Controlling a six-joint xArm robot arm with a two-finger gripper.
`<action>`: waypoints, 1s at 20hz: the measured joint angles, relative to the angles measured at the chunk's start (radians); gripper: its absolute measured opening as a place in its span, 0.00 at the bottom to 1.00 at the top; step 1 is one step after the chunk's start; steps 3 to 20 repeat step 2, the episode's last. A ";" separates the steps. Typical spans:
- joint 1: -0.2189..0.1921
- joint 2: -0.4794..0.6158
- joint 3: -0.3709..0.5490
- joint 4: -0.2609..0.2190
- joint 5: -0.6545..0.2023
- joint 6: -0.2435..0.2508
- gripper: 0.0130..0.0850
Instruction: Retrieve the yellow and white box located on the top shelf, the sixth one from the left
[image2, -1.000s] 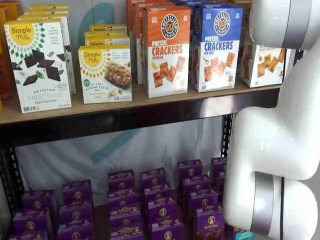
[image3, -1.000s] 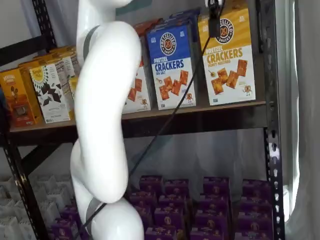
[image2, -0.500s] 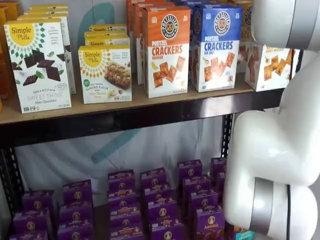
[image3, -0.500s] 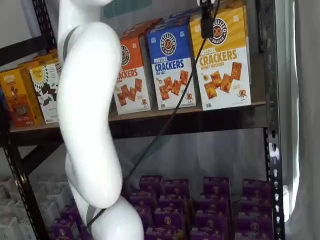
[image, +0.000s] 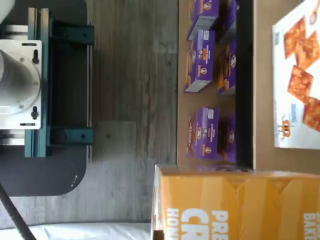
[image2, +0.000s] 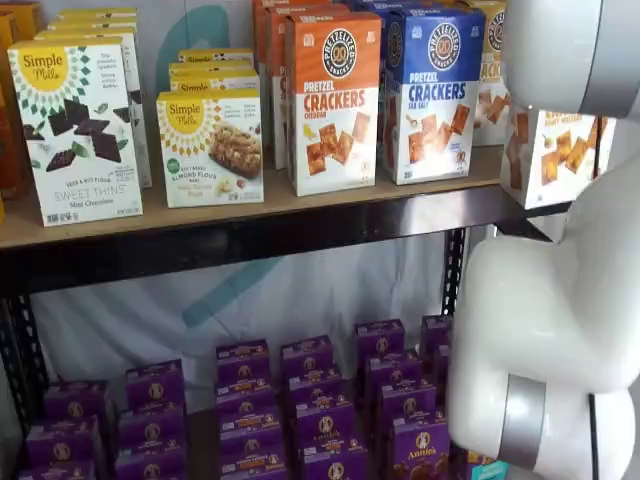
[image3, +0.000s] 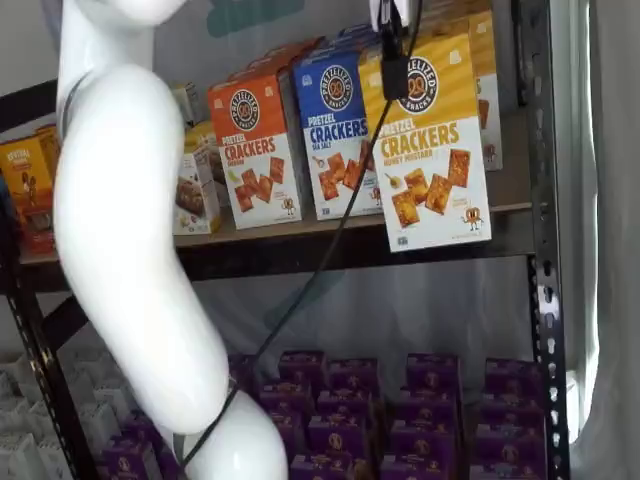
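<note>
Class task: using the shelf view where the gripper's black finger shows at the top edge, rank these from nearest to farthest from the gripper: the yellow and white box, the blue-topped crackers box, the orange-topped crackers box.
1. The yellow and white box, hanging from the gripper, clear of the top shelf.
2. The blue-topped crackers box, on the shelf beside it.
3. The orange-topped crackers box, one place further along.

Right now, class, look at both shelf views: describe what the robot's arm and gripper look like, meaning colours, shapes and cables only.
The arm is glossy white, built of thick rounded segments with grey bands at the joints; in a shelf view a band shows low on the arm. A thin black cable runs along it. Of the gripper only a black finger below a bit of white body shows, at the picture's top edge.
</note>
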 joint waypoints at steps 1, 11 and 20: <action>0.000 -0.011 0.014 0.000 -0.003 0.000 0.61; 0.000 -0.021 0.027 -0.001 -0.003 -0.001 0.61; 0.000 -0.021 0.027 -0.001 -0.003 -0.001 0.61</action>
